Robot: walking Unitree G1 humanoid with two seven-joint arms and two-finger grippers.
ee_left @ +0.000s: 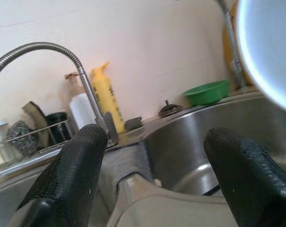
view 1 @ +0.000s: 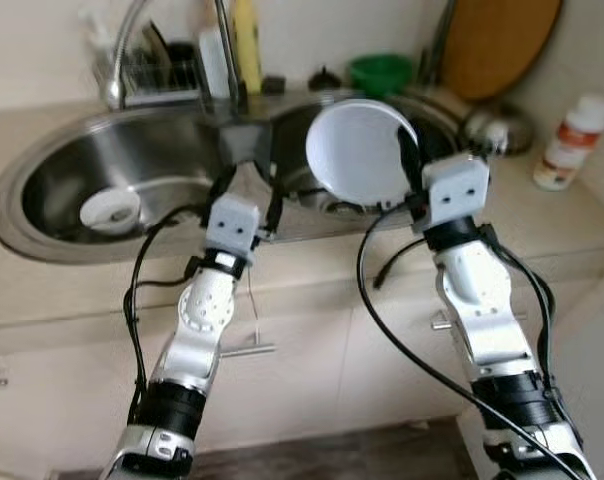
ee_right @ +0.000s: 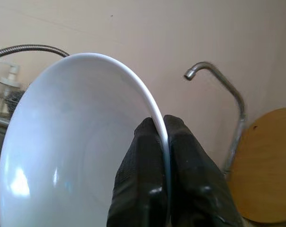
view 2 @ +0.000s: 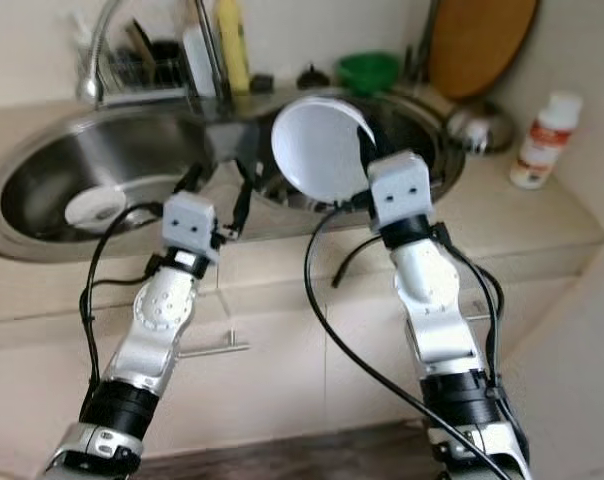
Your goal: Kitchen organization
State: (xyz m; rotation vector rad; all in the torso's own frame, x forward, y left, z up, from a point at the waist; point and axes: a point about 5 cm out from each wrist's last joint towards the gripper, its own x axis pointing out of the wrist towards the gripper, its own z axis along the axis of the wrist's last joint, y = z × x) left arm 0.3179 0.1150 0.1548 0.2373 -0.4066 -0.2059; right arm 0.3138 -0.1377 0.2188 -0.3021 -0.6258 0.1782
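Note:
My right gripper [ee_right: 163, 142] is shut on the rim of a white bowl [view 1: 357, 150], holding it tilted on edge above the right basin of the steel sink [view 1: 52, 165]. The bowl [ee_right: 76, 146] faces the wrist camera with its hollow side. My left gripper [view 1: 248, 180] stands open with nothing between its fingers [ee_left: 72, 175], over the divider between the two basins. A small white dish [view 1: 110, 210] lies in the left basin.
A dish rack [view 1: 157, 70], a white bottle and a yellow bottle [view 1: 246, 45] stand behind the sink by the faucet [ee_left: 48, 49]. A green bowl [view 1: 379, 72], a round wooden board [view 1: 497, 45] and a metal lid are at the back right. A white bottle with a red label [view 1: 572, 140] stands on the right counter.

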